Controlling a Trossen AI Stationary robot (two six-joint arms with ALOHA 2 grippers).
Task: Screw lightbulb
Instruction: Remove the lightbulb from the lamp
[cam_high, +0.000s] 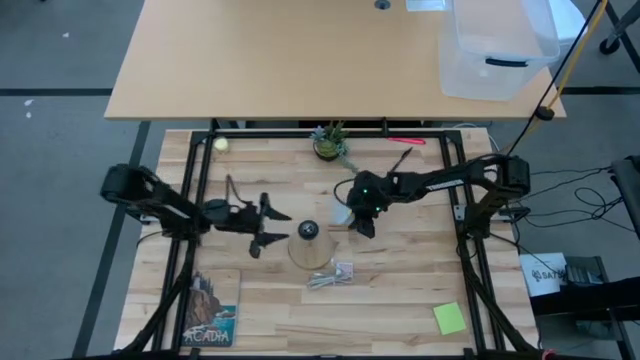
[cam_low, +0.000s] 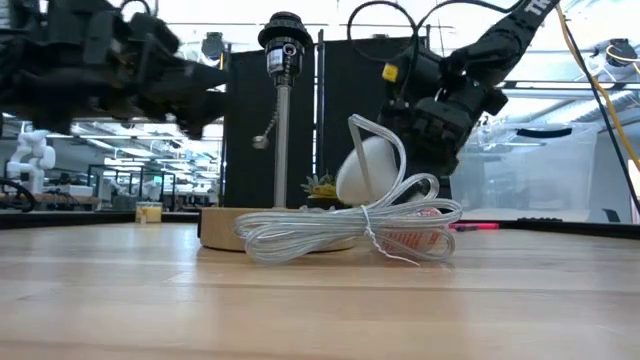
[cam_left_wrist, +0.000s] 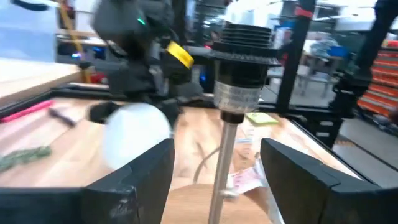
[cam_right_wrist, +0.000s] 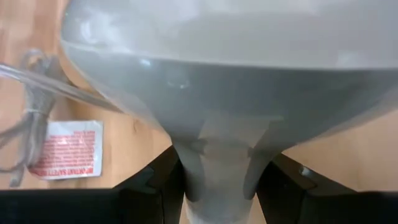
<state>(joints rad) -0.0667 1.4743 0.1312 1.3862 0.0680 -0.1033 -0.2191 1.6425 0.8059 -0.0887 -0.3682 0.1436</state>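
The white lightbulb (cam_high: 342, 212) is in my right gripper (cam_high: 358, 216), right of the round wooden stand (cam_high: 310, 250) with its black socket (cam_low: 285, 35) on a metal pole. In the low view the bulb (cam_low: 365, 170) sits low, behind the coiled clear cord (cam_low: 350, 225). My left gripper (cam_high: 268, 226) is open and empty just left of the stand. In the left wrist view the pole (cam_left_wrist: 222, 162) shows between its two fingers, which do not touch it. My right gripper pinches the bulb's narrow end below the grey cone (cam_right_wrist: 217, 168) between its two fingers (cam_right_wrist: 152, 186). The fingers come slanting down from the table's right. The bulb is tilted, its globe (cam_right_wrist: 217, 37) pointing away from the gripper toward the table. The cord hides whether it is clear of the table.
A paper tag (cam_right_wrist: 65, 149) and cord end (cam_high: 325, 280) lie near the stand. A small plant (cam_high: 330, 142), a small yellow jar (cam_high: 220, 144) and a red pen (cam_high: 405, 141) lie at the far edge. A book (cam_high: 212, 310) and a green note (cam_high: 449, 318) lie near the front.
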